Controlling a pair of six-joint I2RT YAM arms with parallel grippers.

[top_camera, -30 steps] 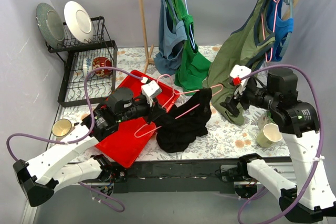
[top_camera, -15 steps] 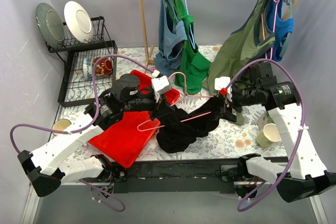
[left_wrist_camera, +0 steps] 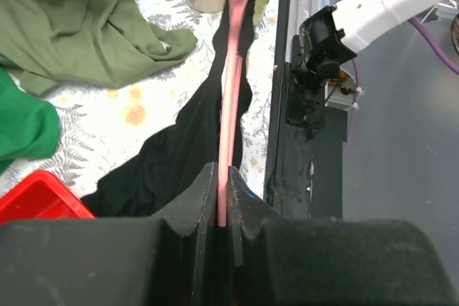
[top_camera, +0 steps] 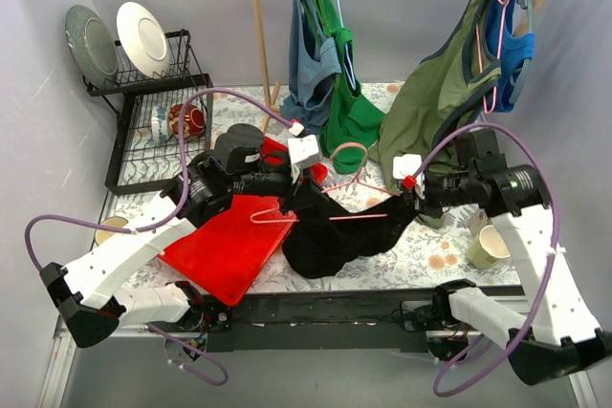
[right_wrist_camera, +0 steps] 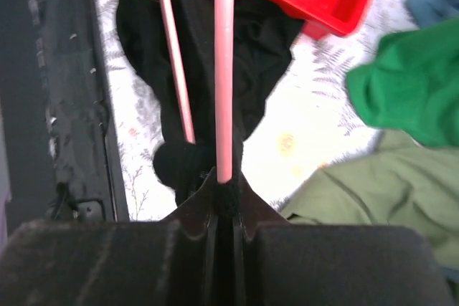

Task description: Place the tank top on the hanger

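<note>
The pink hanger [top_camera: 356, 217] is held level above the table between both arms, with the black tank top [top_camera: 330, 244] draped from it and sagging onto the floral cloth. My left gripper [top_camera: 290, 205] is shut on the hanger's left shoulder; the pink wire [left_wrist_camera: 231, 69] runs straight out of the closed left gripper [left_wrist_camera: 222, 177], with black fabric [left_wrist_camera: 179, 163] beside it. My right gripper [top_camera: 413, 196] is at the hanger's right end. In the right wrist view the right gripper [right_wrist_camera: 229, 185] is shut on black tank top fabric [right_wrist_camera: 258, 55], where the pink wire [right_wrist_camera: 224, 69] ends.
A red tray [top_camera: 229, 250] lies under my left arm. The dish rack [top_camera: 143, 136] with plates stands at the back left. One cup [top_camera: 492, 244] sits front right, another [top_camera: 107, 230] front left. Olive [top_camera: 435, 102], bright green [top_camera: 349, 126] and blue tops hang behind.
My right gripper has come in to the hanger's right end and shut on the black fabric there. My left arm has carried the hanger to the right and up.
</note>
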